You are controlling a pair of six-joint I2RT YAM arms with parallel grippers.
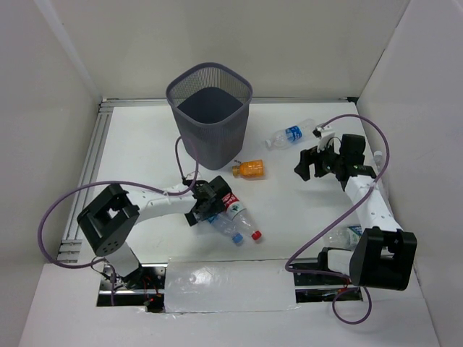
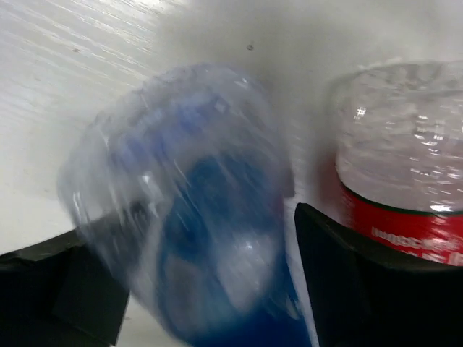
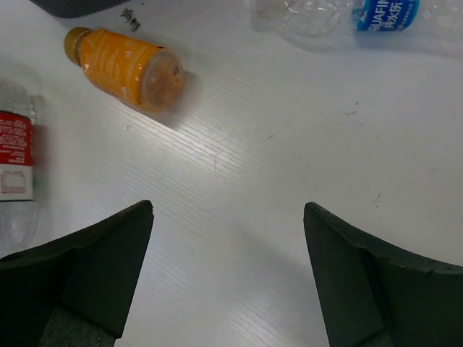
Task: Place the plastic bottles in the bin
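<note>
the left gripper (image 2: 210, 242) is sitting low over the white table (image 1: 141, 148), its black fingers (image 2: 347, 289) spread on either side of a clear plastic bottle with a blue label and blue cap (image 2: 195, 217). this bottle is filling the gap between them and is showing blurred in the left wrist view, so i cannot tell whether the jaws are pressing on it. in the top view it is lying on the table at the gripper's tip (image 1: 205, 205), with a clear plastic bottle with a red label and red cap (image 1: 239, 212) lying just beside it, outside the fingers.

the right gripper (image 3: 228, 210) is hanging with its jaws wide apart and nothing between them, over bare table on the right side (image 1: 312, 165). a short orange plastic bottle (image 1: 251, 169) is lying on its side near the foot of the tall dark grey wire-mesh bin (image 1: 206, 137), which is standing upright at the far middle. a second clear bottle with a blue label (image 1: 289, 135) is lying to the right of the bin, well apart from it.
</note>
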